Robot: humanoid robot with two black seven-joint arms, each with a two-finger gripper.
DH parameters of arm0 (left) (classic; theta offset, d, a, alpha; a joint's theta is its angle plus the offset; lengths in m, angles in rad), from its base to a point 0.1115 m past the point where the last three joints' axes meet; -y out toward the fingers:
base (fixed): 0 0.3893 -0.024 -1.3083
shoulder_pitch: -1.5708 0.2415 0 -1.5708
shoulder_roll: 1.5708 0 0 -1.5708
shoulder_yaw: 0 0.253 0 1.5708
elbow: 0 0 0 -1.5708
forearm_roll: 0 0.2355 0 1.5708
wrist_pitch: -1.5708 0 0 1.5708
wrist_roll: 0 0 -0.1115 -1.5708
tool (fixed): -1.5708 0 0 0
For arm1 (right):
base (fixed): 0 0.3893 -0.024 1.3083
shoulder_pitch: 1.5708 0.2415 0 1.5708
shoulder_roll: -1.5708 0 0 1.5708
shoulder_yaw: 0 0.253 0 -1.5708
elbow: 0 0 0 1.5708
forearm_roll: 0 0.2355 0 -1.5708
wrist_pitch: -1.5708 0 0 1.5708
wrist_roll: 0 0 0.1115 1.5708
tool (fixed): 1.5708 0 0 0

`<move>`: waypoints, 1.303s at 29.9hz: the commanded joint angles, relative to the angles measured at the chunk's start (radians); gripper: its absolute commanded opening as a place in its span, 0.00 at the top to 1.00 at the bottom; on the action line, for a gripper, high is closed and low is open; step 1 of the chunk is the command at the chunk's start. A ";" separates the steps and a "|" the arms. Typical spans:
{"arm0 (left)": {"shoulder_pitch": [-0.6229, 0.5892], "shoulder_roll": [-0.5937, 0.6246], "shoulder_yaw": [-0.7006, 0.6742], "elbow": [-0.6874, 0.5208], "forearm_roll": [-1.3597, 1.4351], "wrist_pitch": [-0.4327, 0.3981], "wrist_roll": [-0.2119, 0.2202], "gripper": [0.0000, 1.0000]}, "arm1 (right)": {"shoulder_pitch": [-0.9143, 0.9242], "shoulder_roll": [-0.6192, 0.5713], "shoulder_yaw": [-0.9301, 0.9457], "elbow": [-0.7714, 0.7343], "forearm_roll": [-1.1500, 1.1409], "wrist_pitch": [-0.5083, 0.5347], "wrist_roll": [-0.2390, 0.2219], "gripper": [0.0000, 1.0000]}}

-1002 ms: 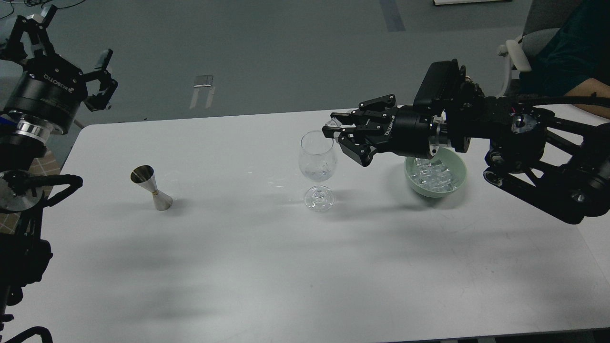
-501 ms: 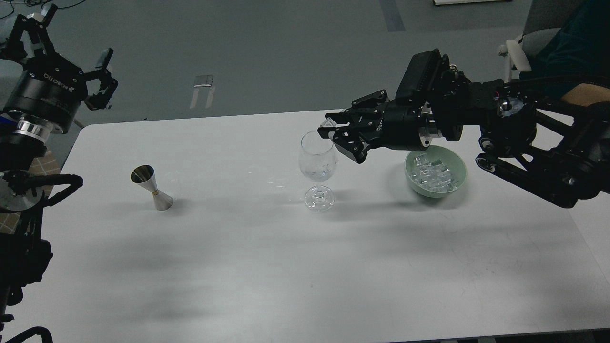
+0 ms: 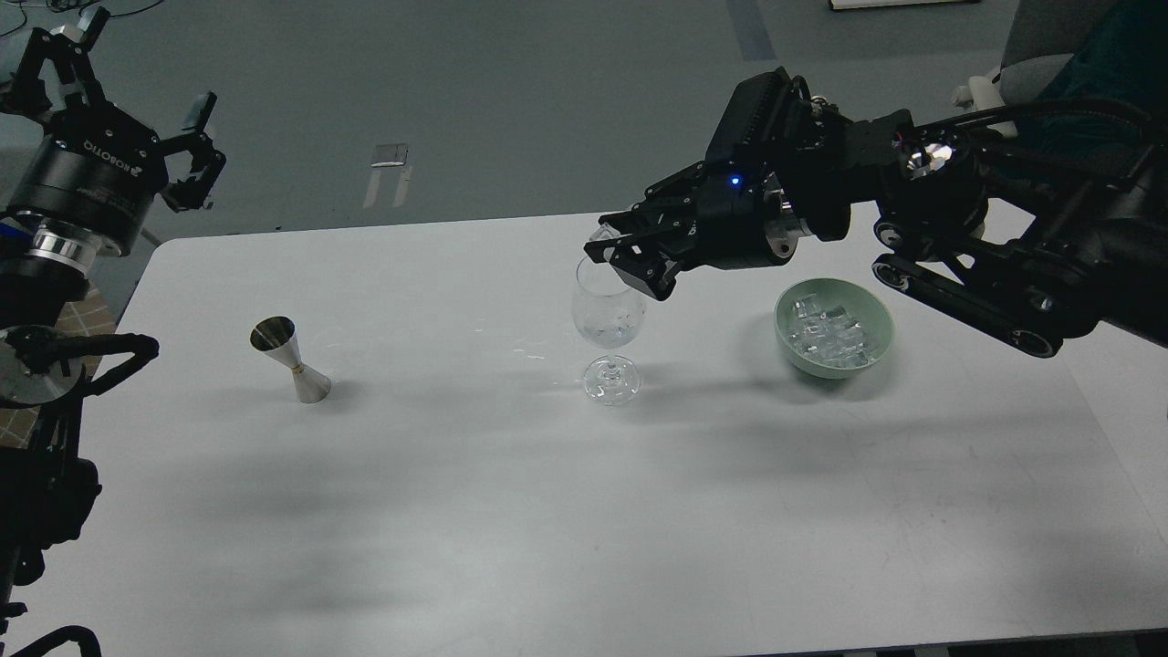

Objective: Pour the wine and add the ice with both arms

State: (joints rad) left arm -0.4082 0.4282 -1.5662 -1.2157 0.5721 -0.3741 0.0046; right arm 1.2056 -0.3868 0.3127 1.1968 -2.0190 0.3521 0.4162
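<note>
- Head view: right gripper [image 3: 613,251], centre frame, pinches one clear cube over the wine glass [image 3: 609,315] rim; ice-adding step judged in hand
- Next move calls for releasing squarely above the bowl of the glass
- Remaining ice [image 3: 829,328] heaped in green bowl [image 3: 874,351], right of glass
- Left gripper [image 3: 137,82], upper left, fingers spread, empty, partly cropped
- Glass contents hard to make out
</note>
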 commanded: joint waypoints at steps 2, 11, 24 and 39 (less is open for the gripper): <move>0.000 0.000 0.000 0.001 0.000 0.001 0.000 0.02 | 0.011 0.000 0.000 -0.002 0.000 0.041 0.016 0.88; 0.000 -0.014 0.000 0.001 0.000 0.001 0.000 0.02 | 0.031 0.012 -0.027 -0.028 0.002 0.054 0.024 0.87; -0.003 -0.011 0.000 0.001 -0.002 0.000 0.000 0.02 | 0.031 0.036 -0.027 -0.043 0.000 0.050 0.023 0.71; -0.003 -0.006 -0.002 0.001 -0.002 -0.003 0.000 0.02 | 0.031 0.031 -0.027 -0.042 0.002 0.044 0.023 0.46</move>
State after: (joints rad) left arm -0.4112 0.4201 -1.5677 -1.2149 0.5706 -0.3772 0.0046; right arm 1.2364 -0.3558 0.2852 1.1552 -2.0177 0.3959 0.4387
